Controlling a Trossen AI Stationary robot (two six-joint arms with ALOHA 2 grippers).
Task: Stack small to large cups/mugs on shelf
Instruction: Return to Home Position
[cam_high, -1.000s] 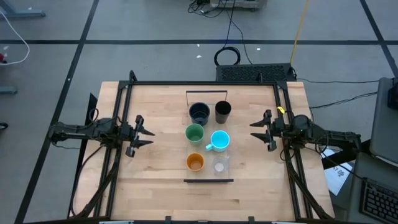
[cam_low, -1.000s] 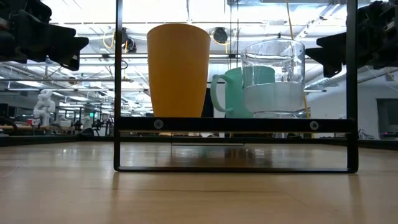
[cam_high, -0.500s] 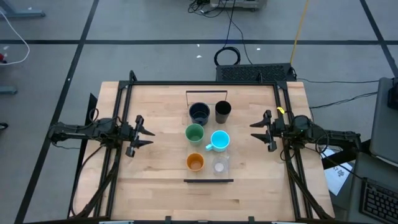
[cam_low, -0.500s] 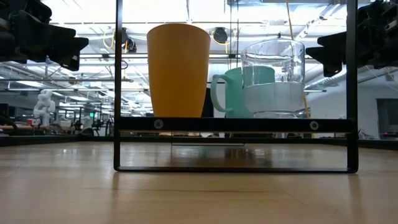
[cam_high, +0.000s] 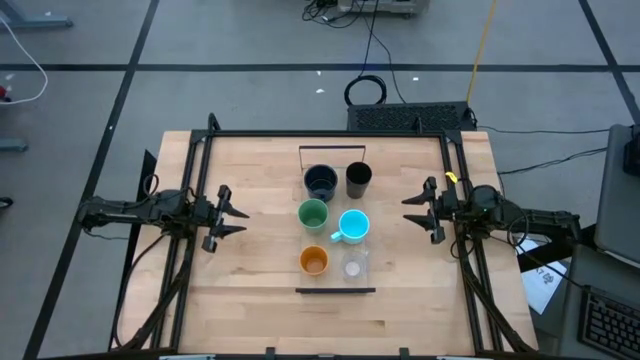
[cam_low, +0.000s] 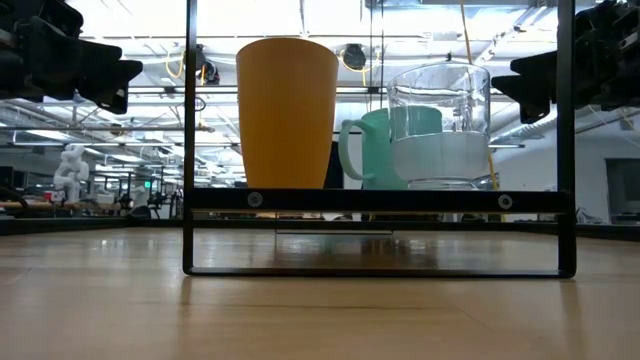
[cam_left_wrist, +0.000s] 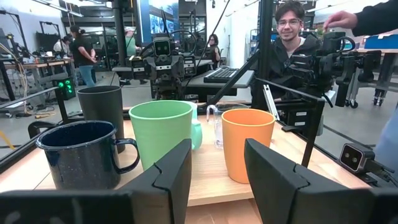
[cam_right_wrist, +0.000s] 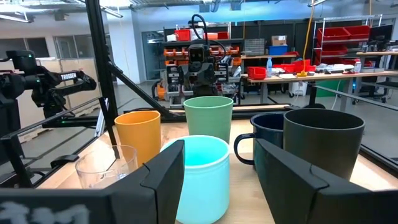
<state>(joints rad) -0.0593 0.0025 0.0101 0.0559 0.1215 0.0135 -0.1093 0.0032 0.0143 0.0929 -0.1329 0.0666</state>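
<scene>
Orange cup (cam_high: 314, 261), clear cup (cam_high: 352, 267), green cup (cam_high: 313, 214), blue mug (cam_high: 354, 225), dark mug (cam_high: 320, 181) and black cup (cam_high: 358, 178) are set on the shelf (cam_high: 336, 282). Left gripper (cam_high: 238, 221) and right gripper (cam_high: 407, 210) are held wide and empty, either side of the shelf; all the stacking is still left.

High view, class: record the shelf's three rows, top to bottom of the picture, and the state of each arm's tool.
Shelf: long light-wood board with dark end strips, holding six vessels in pairs
Top row: dark blue mug with handle, tall black cup
Middle row: green cup, bright blue mug with handle
Bottom row: orange cup, small clear cup
Left tool: open, empty, left of shelf
Right tool: open, empty, right of shelf
</scene>
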